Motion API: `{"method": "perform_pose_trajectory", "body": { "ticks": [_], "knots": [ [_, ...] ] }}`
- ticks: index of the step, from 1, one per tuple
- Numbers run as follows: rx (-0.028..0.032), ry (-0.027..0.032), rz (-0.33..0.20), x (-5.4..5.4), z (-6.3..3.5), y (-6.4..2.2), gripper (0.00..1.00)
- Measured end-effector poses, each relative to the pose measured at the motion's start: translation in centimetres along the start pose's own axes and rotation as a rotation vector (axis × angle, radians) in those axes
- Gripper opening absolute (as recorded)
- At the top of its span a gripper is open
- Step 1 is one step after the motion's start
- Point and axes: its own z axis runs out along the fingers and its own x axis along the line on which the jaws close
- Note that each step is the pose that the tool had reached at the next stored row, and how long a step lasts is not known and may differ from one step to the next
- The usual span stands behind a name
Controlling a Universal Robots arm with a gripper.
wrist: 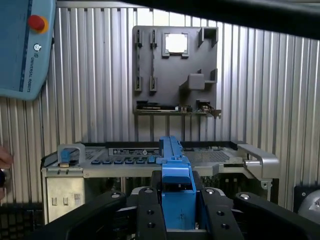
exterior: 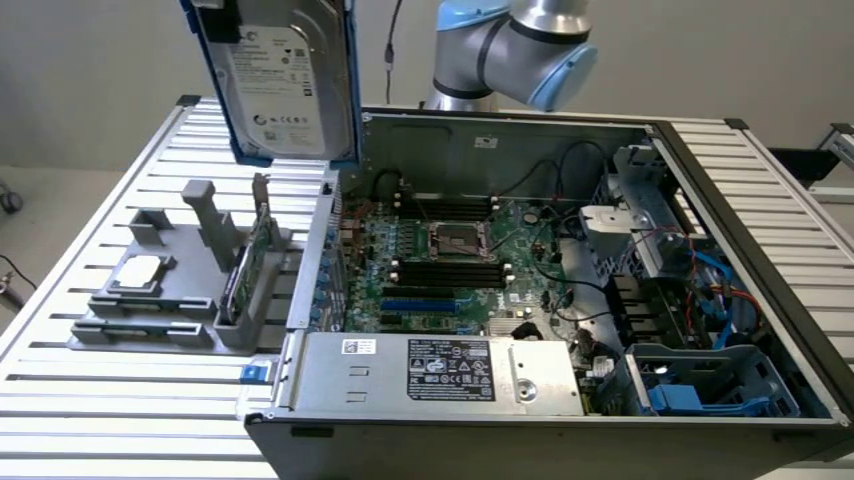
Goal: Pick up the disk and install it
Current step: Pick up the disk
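The disk [exterior: 283, 85] is held high in the air, well clear of the table [exterior: 80, 400], at about eleven o'clock from the open computer case [exterior: 441, 150] in the exterior view. Its long axis stands close to vertical, tipped only slightly. The flat silver face with the white label is turned toward the camera, and a blue plastic frame [exterior: 350, 90] is clipped along its edges.

In the wrist view the gripper [wrist: 176, 200] is seen closed in on that blue frame, with the black fingers [wrist: 150, 215] pressed against it from both sides and no gap showing.

Back in the exterior view, the arm [exterior: 514, 45], with its rounded silver and pale blue joints, is found at twelve o'clock behind the case. At nine o'clock a grey moulded holder [exterior: 147, 330] is laid on the ribbed aluminium slats. A small square chip [exterior: 140, 272] lies flat in it, and a thin green card [exterior: 251, 268] is stood on edge. Inside the case a green board [exterior: 447, 255] is spread across the floor, a grey metal box [exterior: 400, 375] with a dark label is set at six o'clock, and a blue cage [exterior: 707, 385] sits at four o'clock.
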Motion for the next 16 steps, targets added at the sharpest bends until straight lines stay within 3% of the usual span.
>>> {"method": "perform_pose_trajectory", "body": {
  "ticks": [16],
  "knots": [
    [-0.0002,0.0000,0.000,2.9,-0.16,-7.33,0.33]
  ]
}}
